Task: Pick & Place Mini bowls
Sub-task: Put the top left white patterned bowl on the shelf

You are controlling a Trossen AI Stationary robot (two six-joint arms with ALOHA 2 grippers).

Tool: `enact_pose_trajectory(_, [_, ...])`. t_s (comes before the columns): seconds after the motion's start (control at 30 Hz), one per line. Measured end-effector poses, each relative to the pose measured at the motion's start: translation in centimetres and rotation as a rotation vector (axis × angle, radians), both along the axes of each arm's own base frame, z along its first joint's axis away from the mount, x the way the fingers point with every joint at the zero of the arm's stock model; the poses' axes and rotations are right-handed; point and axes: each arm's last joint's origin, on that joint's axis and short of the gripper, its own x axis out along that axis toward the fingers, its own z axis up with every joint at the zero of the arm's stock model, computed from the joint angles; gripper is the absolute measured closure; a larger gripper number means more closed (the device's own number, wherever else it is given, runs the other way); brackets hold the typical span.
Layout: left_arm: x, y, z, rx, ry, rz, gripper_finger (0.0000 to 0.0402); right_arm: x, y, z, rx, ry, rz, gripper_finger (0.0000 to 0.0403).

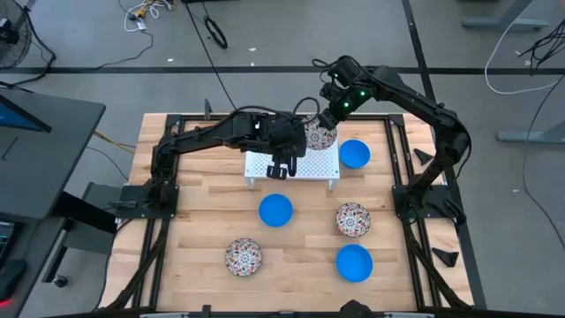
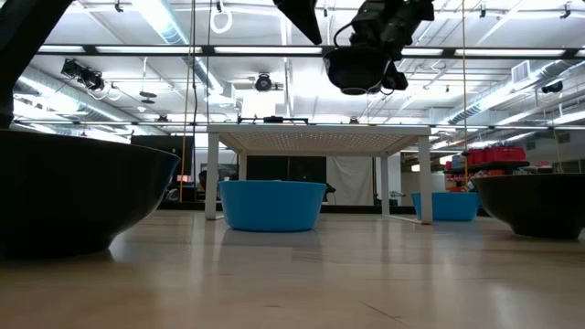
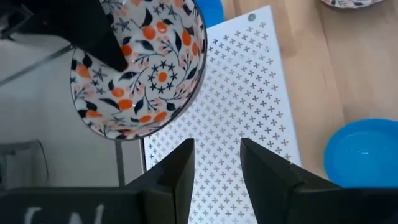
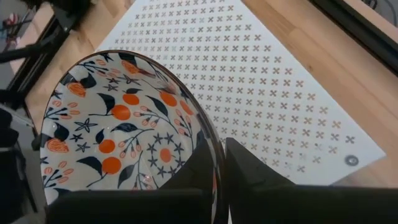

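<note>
Both arms are showing matte black, jointed links mounted on black frame rails at the table sides. The right arm (image 1: 415, 97) is glowing with a small green light near its wrist. The left gripper (image 3: 214, 177) is showing two flat, dark, wedge-shaped fingers (image 3: 180, 171).

White perforated rack (image 1: 293, 164) on wooden table (image 1: 194, 231), cables (image 1: 146, 11) on floor beyond.
</note>
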Motion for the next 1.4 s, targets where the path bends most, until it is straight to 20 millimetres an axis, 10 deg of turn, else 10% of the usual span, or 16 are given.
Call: enact_pose_trajectory(1.4, [-1.2,-0.1,-0.7,-0.204,0.053,0.196,0.0266,0.9,-1.4,-7.3,0.077,0.165,-0.191,0.0378])
